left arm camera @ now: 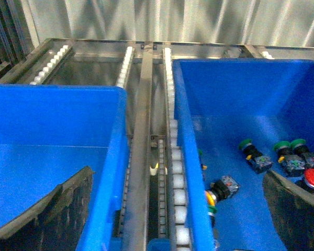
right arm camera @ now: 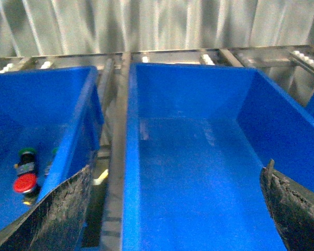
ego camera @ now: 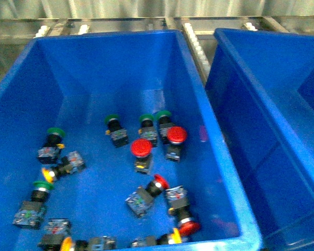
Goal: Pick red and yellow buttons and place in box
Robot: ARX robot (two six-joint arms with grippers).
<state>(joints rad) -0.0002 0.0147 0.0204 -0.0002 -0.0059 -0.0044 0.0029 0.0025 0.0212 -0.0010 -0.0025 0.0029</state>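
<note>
**Three blue bins on roller track: buttons loose in the middle bin**

- Left gripper [left arm camera: 176,172]: fingers spread wide, nothing held. It hangs over the roller track [left arm camera: 174,157] between the left bin [left arm camera: 47,157] and the middle bin [ego camera: 110,68].
- Right gripper [right arm camera: 179,167]: fingers spread wide, nothing held. It hangs over the box [right arm camera: 188,157].
- Box: deep, glossy blue, standing just beside the middle bin on its right.
- Red buttons [ego camera: 141,149]: four, all on the floor of the middle bin. Two stand close together near the centre. Two lie tipped over toward the near right corner.
- Yellow buttons [ego camera: 48,173]: three, all in the middle bin and lying on their sides. One is near the left wall and two are along the near wall.
- Green buttons [ego camera: 55,132]: five, in the same bin. Three are grouped behind the red pair and two are at the left.
- Note: the front view is slightly blurred, so fine detail on the button bodies cannot be read.
</note>
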